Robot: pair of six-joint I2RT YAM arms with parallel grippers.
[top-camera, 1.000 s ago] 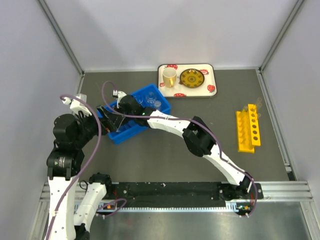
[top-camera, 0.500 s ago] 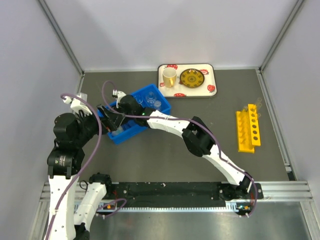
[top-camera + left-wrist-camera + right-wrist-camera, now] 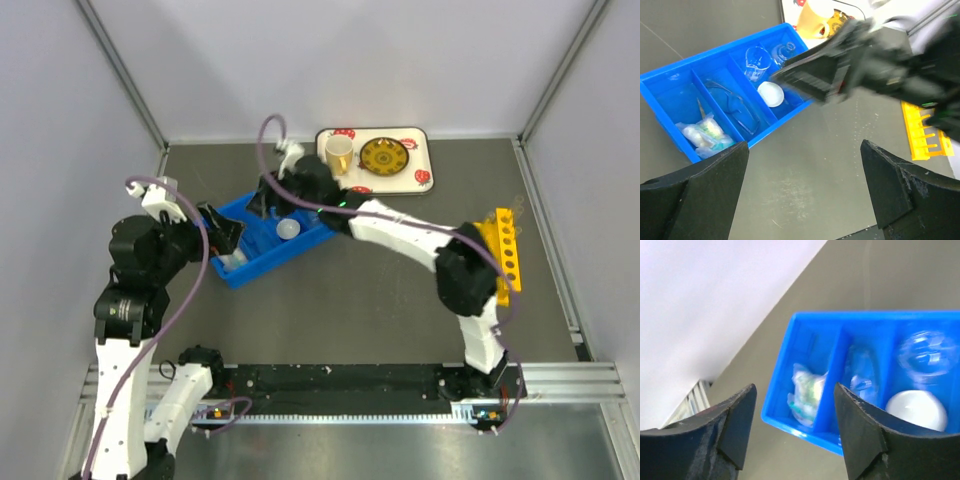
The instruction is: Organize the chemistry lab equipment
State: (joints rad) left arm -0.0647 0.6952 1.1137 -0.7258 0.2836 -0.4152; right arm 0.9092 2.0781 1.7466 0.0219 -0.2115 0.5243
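Note:
A blue bin (image 3: 262, 250) lies left of centre on the table, split into three compartments. In the left wrist view it holds a white-and-green packet (image 3: 702, 134), clear goggles (image 3: 735, 107), a glass beaker (image 3: 756, 59), a flask (image 3: 784, 50) and a white dish (image 3: 770, 93). My right gripper (image 3: 792, 390) hangs open above the middle of the bin's back edge, with nothing between its fingers. My left gripper (image 3: 802, 150) stands wide open high over the bin's left end. A yellow test-tube rack (image 3: 497, 260) lies at the right.
A white tray (image 3: 425, 150) at the back holds a yellow cup (image 3: 339, 153) and a round patterned plate (image 3: 384, 156). The right arm stretches across the middle of the table from its base. Grey walls close in the left, back and right sides.
My right gripper has opened and lifted away from the bin's left end toward its far side. The right elbow has swung right. The left arm has hardly moved.

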